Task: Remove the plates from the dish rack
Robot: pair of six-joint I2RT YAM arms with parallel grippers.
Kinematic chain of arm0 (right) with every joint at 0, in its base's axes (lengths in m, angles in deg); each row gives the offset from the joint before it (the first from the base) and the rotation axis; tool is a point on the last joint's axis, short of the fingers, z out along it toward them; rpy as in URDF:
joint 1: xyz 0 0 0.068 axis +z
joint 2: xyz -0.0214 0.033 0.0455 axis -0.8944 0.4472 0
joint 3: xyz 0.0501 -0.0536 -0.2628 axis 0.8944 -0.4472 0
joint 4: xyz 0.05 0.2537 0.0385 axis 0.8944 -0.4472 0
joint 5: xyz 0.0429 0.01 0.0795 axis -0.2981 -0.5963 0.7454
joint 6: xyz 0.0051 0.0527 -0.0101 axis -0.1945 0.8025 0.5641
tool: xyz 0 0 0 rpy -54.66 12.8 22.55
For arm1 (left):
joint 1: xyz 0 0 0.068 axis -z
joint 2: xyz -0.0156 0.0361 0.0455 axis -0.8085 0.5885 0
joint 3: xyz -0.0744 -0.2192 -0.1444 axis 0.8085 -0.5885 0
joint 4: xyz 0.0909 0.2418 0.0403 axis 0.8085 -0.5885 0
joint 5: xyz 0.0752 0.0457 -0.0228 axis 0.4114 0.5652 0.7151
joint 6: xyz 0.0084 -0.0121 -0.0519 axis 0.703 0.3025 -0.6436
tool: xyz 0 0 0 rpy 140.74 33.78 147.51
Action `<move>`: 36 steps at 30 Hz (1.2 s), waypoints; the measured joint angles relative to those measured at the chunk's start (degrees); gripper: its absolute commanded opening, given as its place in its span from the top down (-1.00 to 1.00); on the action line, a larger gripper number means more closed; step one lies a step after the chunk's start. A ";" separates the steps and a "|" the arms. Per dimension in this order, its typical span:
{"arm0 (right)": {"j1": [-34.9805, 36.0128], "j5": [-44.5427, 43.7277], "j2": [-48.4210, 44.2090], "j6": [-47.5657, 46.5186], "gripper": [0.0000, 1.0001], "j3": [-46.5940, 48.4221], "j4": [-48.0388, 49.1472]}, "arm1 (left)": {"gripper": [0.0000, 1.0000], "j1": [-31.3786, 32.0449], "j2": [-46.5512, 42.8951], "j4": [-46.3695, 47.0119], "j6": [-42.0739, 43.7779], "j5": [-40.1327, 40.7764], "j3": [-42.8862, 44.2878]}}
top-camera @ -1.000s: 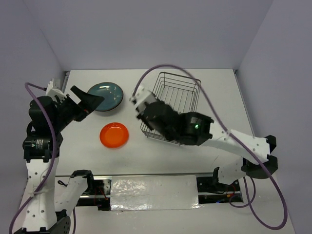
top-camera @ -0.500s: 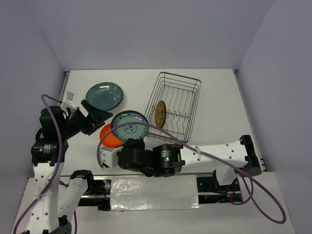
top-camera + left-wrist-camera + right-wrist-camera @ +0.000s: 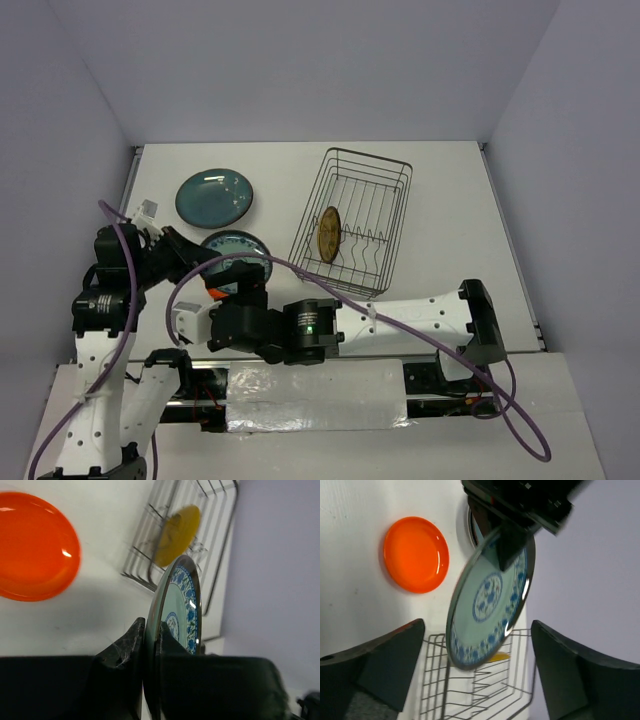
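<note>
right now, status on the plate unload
Left tool shut on patterned plate, clear of dish rack. Right tool open, facing it. Mustard plate upright in rack. Orange plate on table beneath.

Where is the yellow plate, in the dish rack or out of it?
In. The yellow plate stands on edge inside the dish rack.

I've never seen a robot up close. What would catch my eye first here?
Probably the blue-and-white patterned plate, held up by its rim in the left arm's jaws, near a bright orange plate. To its right in the overhead view, a lone mustard-yellow plate stands on edge in the wire dish rack.
</note>
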 measured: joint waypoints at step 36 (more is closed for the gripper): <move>-14.97 4.31 -34.97 39.87 -1.00 -26.75 4.26 | -0.99 -0.07 15.37 23.30 -1.55 24.59 -23.41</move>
